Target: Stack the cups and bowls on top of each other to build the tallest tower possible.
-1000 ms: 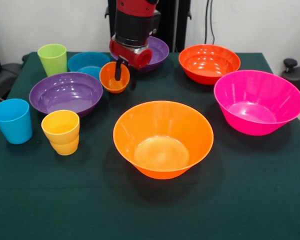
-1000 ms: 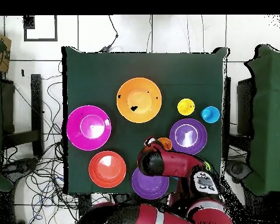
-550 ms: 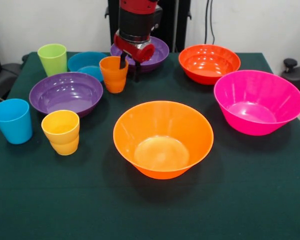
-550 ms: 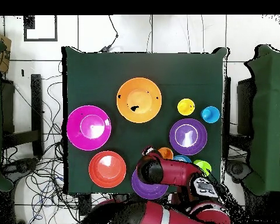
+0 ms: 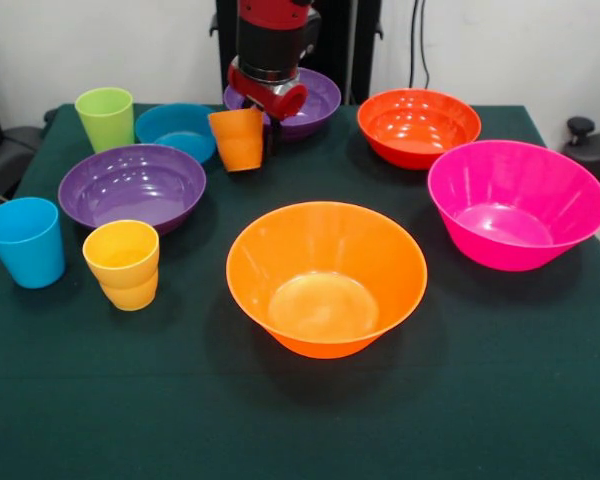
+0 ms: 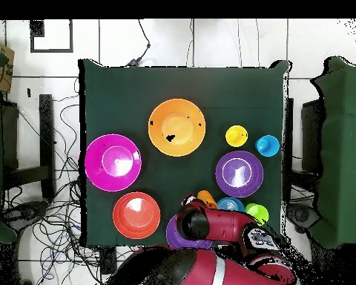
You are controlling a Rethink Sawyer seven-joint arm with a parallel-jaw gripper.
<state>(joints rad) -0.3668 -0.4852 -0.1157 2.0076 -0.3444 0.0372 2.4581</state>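
Note:
My gripper (image 5: 257, 128) is open at the small orange cup (image 5: 240, 140), which rests slightly tilted on the table, in front of the far purple bowl (image 5: 318, 98). From overhead the orange cup (image 6: 206, 197) peeks out beside the red arm (image 6: 211, 224). The wide orange bowl (image 5: 326, 275) sits mid-table and holds nothing. The second purple bowl (image 5: 132, 185) lies to the left. The yellow cup (image 5: 122, 264), blue cup (image 5: 25, 241) and lime green cup (image 5: 106, 118) stand upright on the left side.
A small blue bowl (image 5: 175, 128) sits right beside the orange cup. The red-orange bowl (image 5: 418, 125) and the wide pink bowl (image 5: 517, 203) take up the right side. Cables lie on the floor (image 6: 55, 223) around the table.
The orange cup went from tipped on its side to upright, and now rests slightly tilted on the cloth. The gripper sank slightly and drew back toward the far purple bowl with it.

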